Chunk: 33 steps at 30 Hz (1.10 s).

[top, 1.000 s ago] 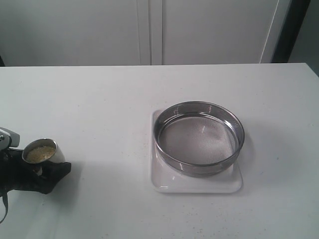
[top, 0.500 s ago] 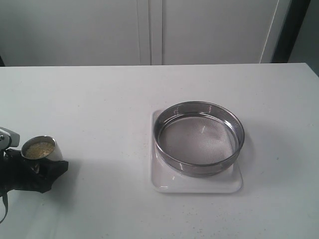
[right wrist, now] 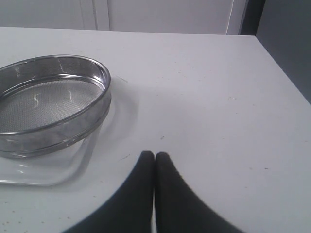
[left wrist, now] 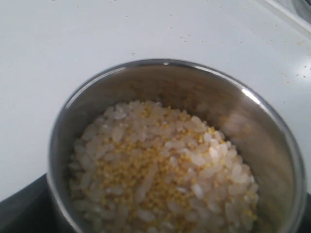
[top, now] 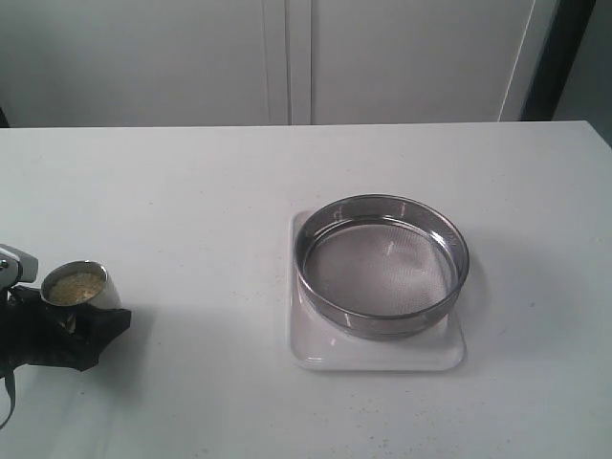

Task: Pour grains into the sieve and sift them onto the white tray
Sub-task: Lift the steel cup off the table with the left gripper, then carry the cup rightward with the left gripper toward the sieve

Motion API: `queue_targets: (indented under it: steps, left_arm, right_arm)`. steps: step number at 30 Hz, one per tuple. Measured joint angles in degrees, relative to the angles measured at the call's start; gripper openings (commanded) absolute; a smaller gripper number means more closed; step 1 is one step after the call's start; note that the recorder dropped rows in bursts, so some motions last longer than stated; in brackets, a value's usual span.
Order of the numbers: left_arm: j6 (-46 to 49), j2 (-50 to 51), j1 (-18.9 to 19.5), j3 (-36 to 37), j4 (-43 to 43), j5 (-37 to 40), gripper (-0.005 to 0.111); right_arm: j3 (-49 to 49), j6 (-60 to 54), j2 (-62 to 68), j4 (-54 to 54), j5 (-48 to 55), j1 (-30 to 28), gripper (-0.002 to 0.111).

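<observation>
A small steel cup [top: 84, 287] sits at the table's left edge, filled with the grains [top: 75, 285]. My left gripper [top: 88, 323] is shut on it. Up close, the cup's wall [left wrist: 272, 141] rings a heap of pale rice kernels and yellow granules [left wrist: 160, 170], and a black finger [left wrist: 22, 211] shows beside it. The round steel sieve [top: 378, 268] rests on the white tray [top: 382, 360] right of centre, its mesh bare. In the right wrist view my right gripper [right wrist: 154, 156] is shut on nothing over bare table, beside the sieve [right wrist: 48, 102] and the tray [right wrist: 53, 172].
White cabinet doors [top: 287, 57] run behind the table's far edge. A dark vertical strip [top: 559, 57] stands at the back right. A corner of the tray [left wrist: 291, 7] shows beyond the cup in the left wrist view.
The left gripper has closed on the cup. Sieve and tray have not moved.
</observation>
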Motion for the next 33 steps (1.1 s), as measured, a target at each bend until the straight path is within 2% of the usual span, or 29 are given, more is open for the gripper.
queue_targets:
  steps: [15, 33]
  left_arm:
    - [-0.57, -1.28, 0.0, 0.0, 0.0, 1.26, 0.0]
    - [-11.63, -12.38, 0.0, -1.4, 2.84, 2.65, 0.0]
  right_arm:
    - [0.0, 0.0, 0.0, 0.0, 0.0, 0.0, 0.0]
    - [0.0, 0.0, 0.0, 0.0, 0.0, 0.0, 0.0]
